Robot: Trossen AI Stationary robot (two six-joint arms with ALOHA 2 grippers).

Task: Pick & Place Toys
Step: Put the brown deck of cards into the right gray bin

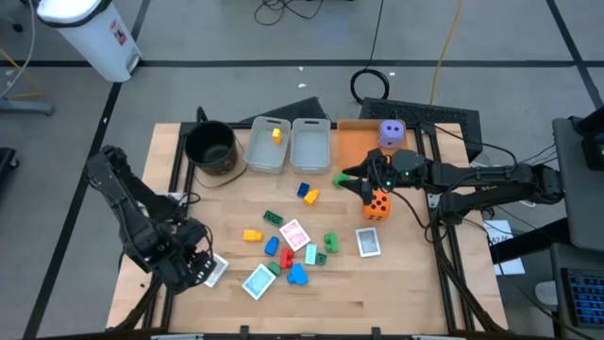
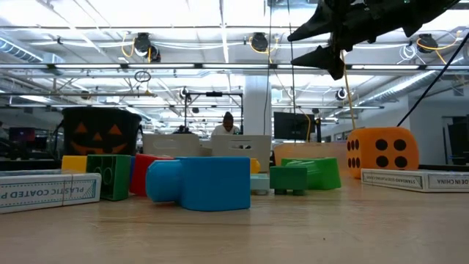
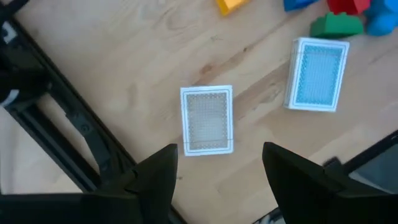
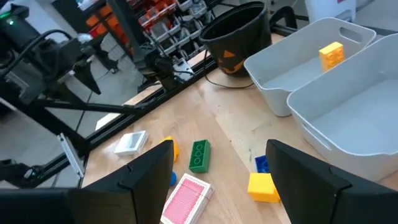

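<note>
Left gripper (image 3: 214,171) jaws spread, empty, hovering over the grey-backed card (image 3: 207,120) at the table's (image 1: 406,283) front-left corner. Right gripper (image 1: 351,181) jaws apart, empty, held above the table just left of the orange die (image 1: 377,204). Purple die (image 1: 391,133) sits on the orange tray (image 1: 354,142) behind the orange die. Blocks and remaining cards are scattered left of the orange die; one yellow block (image 1: 276,134) in the left clear bin (image 1: 265,151)

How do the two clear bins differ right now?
The left bin holds a yellow block; the right bin shows nothing inside. The left bin sits beside the black pot, the right bin beside the orange tray. Both are clear, rectangular and upright.
</note>
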